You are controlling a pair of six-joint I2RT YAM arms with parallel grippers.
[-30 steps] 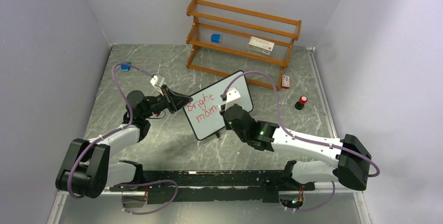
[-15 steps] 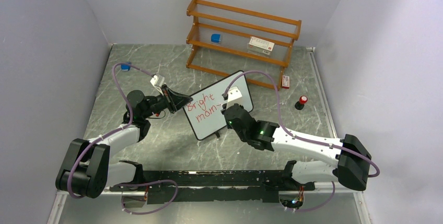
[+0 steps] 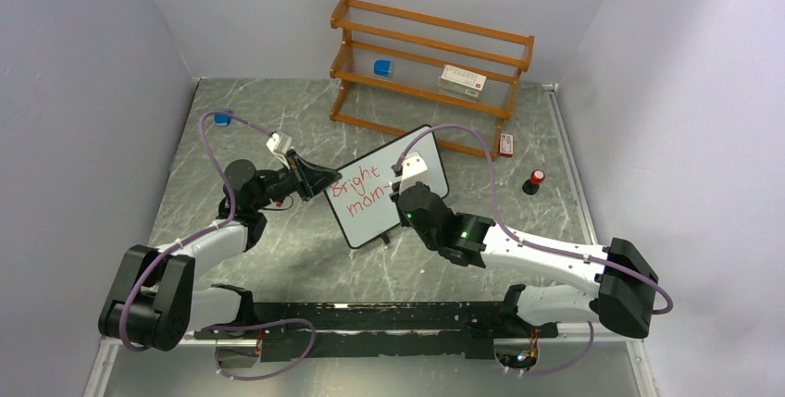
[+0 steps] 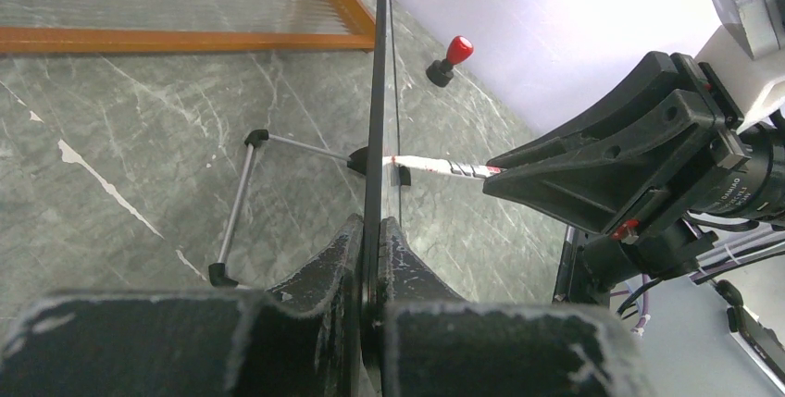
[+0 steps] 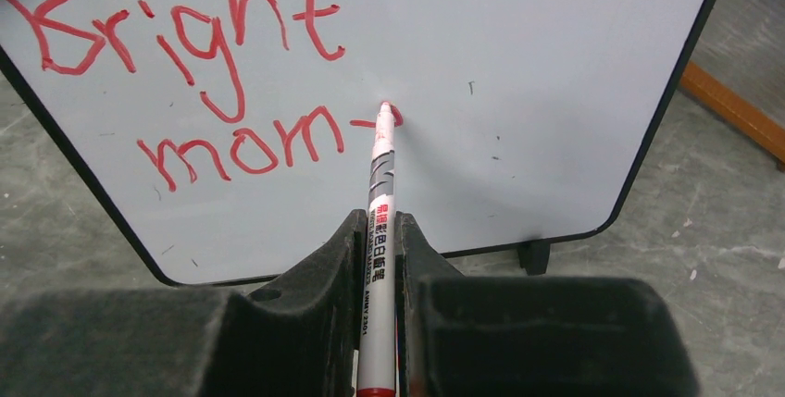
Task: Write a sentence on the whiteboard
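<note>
Since the earlier frame, a short red stroke is being added after the second line of writing (image 5: pixel 241 142), and the marker (image 5: pixel 380 193) is being carried slightly rightward with it. The whiteboard (image 3: pixel 380 221) is being kept standing on its feet on the bench (image 3: pixel 278 110), in front of the wooden shelf (image 3: pixel 430 64) and between the two arms. Its left edge is being pinched by the left gripper (image 4: pixel 370 230), whose jaws are being held tight on the frame. The marker is being clamped between the closed jaws of the right gripper (image 5: pixel 380 221), with its tip being pressed against the board at the end of the new stroke.

The next letter is probably best drawn with light, even pressure, so that the board is not being pushed back against the left grip. The tip is likely better lifted clear between strokes, to avoid more stray joining lines. The blank area to the right is being left ample, though the baseline is worth being kept level with the first letters.
</note>
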